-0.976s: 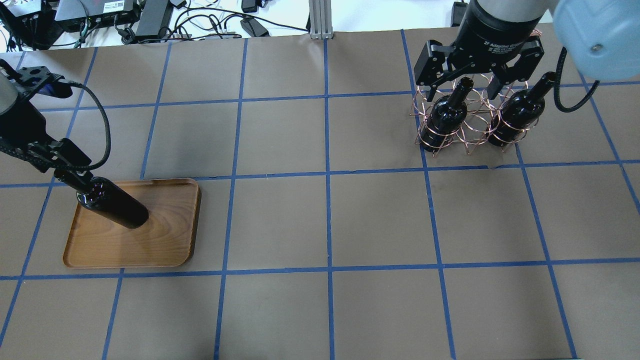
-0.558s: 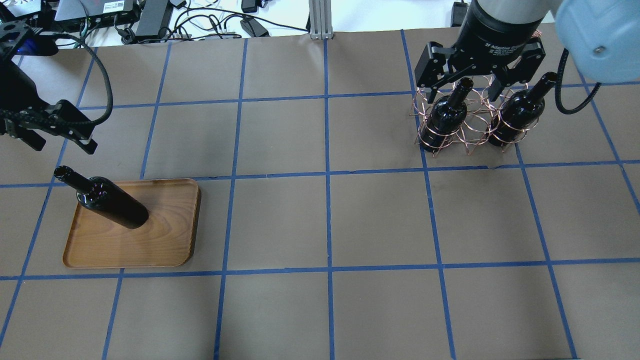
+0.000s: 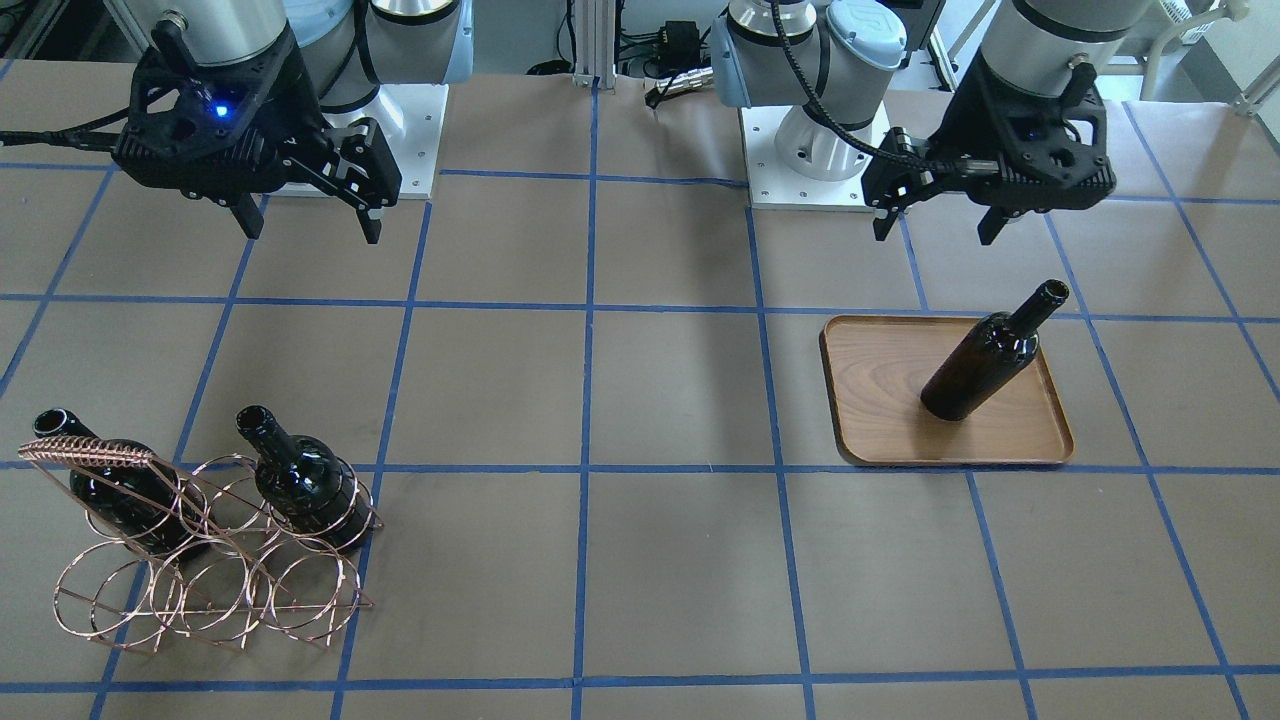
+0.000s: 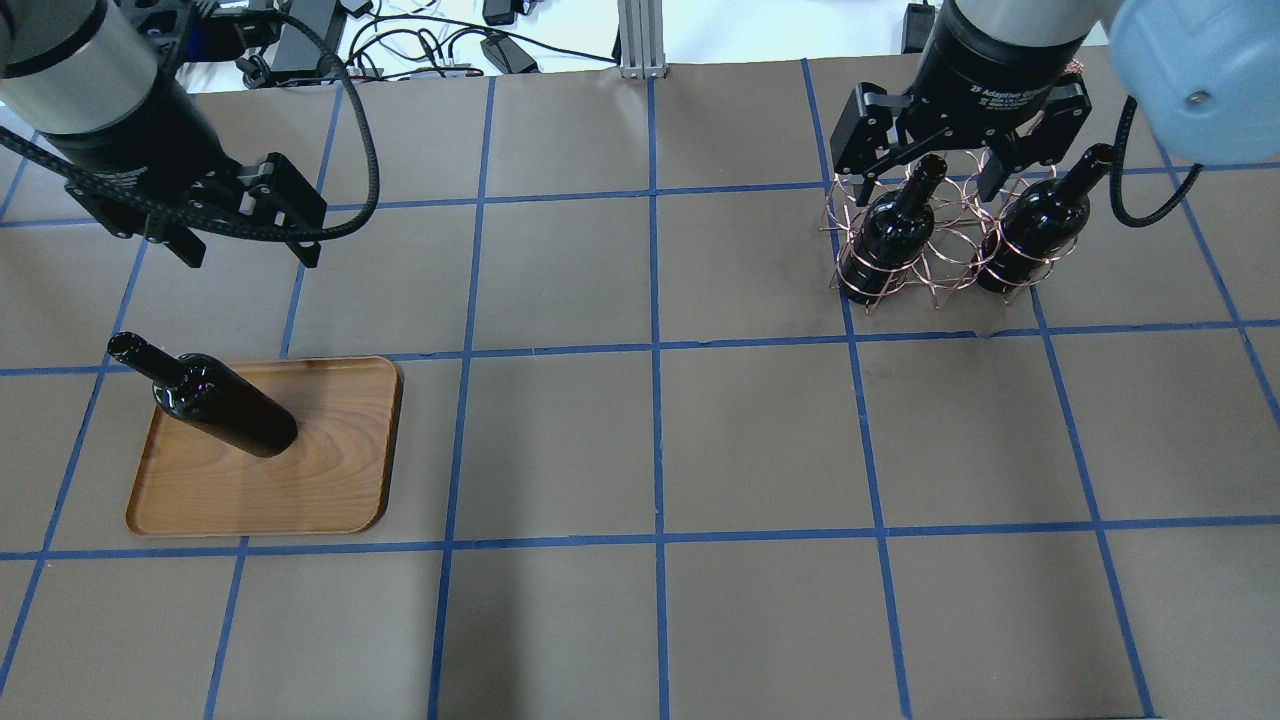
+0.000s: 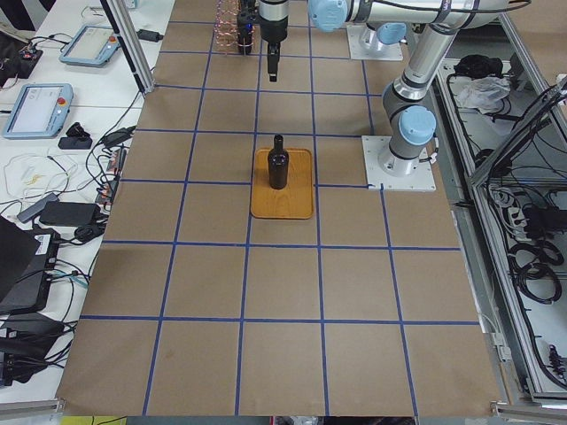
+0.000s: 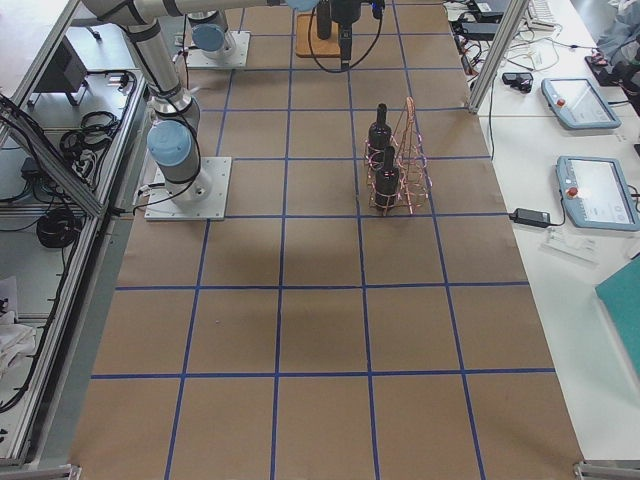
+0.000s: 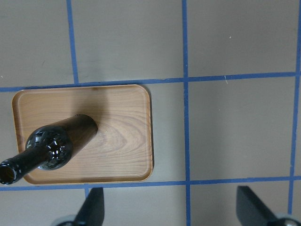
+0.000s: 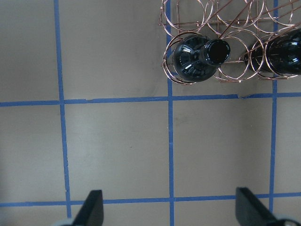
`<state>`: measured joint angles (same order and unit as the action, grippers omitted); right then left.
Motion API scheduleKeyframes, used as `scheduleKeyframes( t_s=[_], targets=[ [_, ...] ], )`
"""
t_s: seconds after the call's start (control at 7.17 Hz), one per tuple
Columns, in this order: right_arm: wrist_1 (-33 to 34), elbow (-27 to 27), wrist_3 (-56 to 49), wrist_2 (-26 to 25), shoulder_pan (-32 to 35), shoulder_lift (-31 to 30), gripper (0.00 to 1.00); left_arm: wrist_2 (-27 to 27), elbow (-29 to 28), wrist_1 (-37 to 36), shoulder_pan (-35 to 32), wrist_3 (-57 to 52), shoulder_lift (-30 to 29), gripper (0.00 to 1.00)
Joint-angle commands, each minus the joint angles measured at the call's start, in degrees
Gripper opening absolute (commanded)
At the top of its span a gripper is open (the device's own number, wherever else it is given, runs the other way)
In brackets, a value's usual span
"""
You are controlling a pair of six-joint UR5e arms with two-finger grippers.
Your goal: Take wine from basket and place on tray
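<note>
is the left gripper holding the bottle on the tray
No, the left gripper hangs open, well apart from the wine bottle standing on the tray.

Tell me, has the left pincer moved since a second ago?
Yes. In the overhead view the left pincer has left the neck of the bottle and now hangs open past the far rim of the tray.

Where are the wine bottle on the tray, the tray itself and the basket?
wine bottle point(image 4: 232, 412): overhead exterior view, on its body.
tray point(image 4: 330, 470): overhead exterior view, on its bare wood floor.
basket point(image 3: 90, 450): exterior front-facing view, on its coiled handle.
</note>
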<state>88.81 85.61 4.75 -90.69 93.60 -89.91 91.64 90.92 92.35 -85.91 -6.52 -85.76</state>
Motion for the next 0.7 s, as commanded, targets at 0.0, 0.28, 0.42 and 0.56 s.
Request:
scheduleKeyframes(
  t_s=[0.0,0.28,0.42,0.56],
  targets=[
    [0.0,0.0,0.0,0.1,0.0,0.1,1.0,-0.5,0.0,-0.6,-4.7,3.7,0.5,1.0],
    [0.1,0.0,0.0,-0.1,0.0,0.1,1.0,-0.5,0.0,-0.5,-5.1,3.7,0.8,1.0],
    [0.2,0.0,0.0,-0.1,0.0,0.1,1.0,-0.6,0.0,-0.5,-5.1,3.7,0.7,1.0],
    [0.2,0.0,0.0,0.0,0.0,0.1,1.0,-0.6,0.1,-0.5,-5.1,3.6,0.7,1.0]
  ],
)
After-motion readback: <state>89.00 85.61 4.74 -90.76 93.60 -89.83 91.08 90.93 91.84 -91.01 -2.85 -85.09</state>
